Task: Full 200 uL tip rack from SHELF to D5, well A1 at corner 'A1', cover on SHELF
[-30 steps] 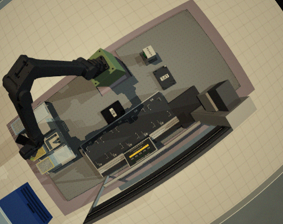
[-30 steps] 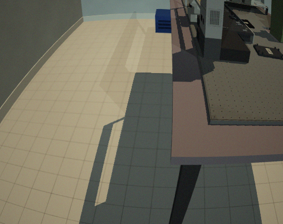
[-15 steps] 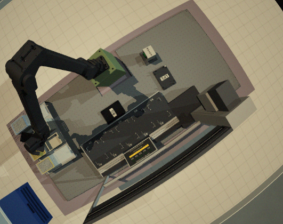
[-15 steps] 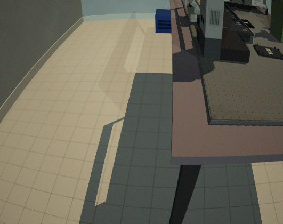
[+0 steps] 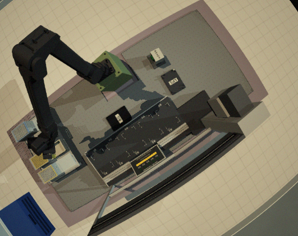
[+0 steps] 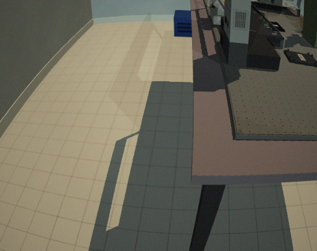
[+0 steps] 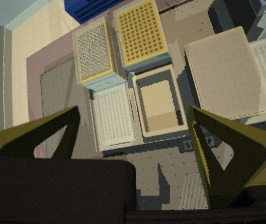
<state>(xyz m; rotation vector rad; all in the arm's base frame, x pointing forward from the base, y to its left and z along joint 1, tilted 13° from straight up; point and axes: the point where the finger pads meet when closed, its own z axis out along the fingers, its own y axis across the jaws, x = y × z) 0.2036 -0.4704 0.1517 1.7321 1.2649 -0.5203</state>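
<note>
Yellow-rimmed and grey-topped under its clear cover, one tip rack (image 7: 95, 51) stands at the far left of the shelf group in the wrist view, its field finely speckled as a full set of tips would look. Just right of it a second tip rack (image 7: 140, 36) shows a bare yellow plate dotted with dark holes (so no tips there). In front of the pair lie a pale gridded plate (image 7: 112, 118) and, touching its right side, an open tan reservoir (image 7: 158, 102) whose inside appears as a plain flat tan floor. Further right sits a broad beige-covered block (image 7: 224, 74). From the top view the black arm (image 5: 37, 96) rises from its green base (image 5: 119, 78), folds at the elbow and drops down over this cluster. Its gripper (image 7: 133, 145) hangs above the plate and reservoir, yellow fingers spread wide with nothing between them.
</note>
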